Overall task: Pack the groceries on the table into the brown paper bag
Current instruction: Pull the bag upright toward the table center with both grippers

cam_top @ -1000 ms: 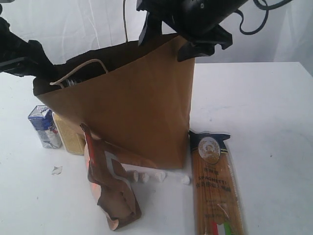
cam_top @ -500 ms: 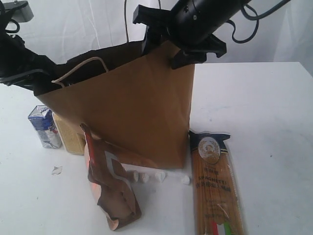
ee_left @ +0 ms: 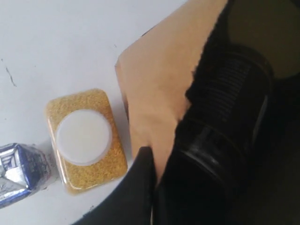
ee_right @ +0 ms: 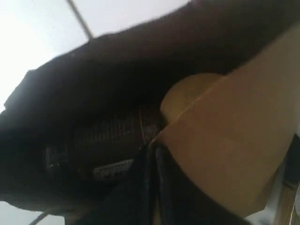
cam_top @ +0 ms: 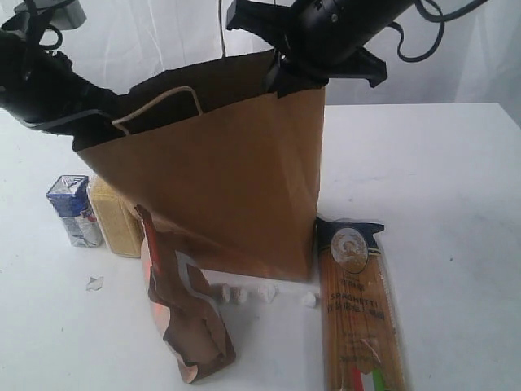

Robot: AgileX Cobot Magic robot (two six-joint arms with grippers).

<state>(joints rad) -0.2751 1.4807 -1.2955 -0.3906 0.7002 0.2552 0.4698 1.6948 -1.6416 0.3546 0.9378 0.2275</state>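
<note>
Bag edges carry both grips. The left gripper [cam_top: 88,122] is clamped on the left rim of the brown paper bag [cam_top: 228,179]. The right gripper [cam_top: 286,77] is pinched together on the rim's far right corner, and the mouth stands spread between them.

The bag leans far to the left mid-table, with a twisted handle [cam_top: 163,98] arching over its near rim and a dark jar [ee_left: 234,93] inside. The yellow-filled bottle [cam_top: 114,216] sits just left of the bag's base, with the small blue-white carton [cam_top: 73,208] just beside it. The brown-orange foil pouch [cam_top: 183,314] stands tilted at the near left of the base. The spaghetti packet [cam_top: 354,309] lies just right of it. White crumbs [cam_top: 244,293] line the bag's near edge. The table [cam_top: 440,187] has its widest open stretch to the right.
</note>
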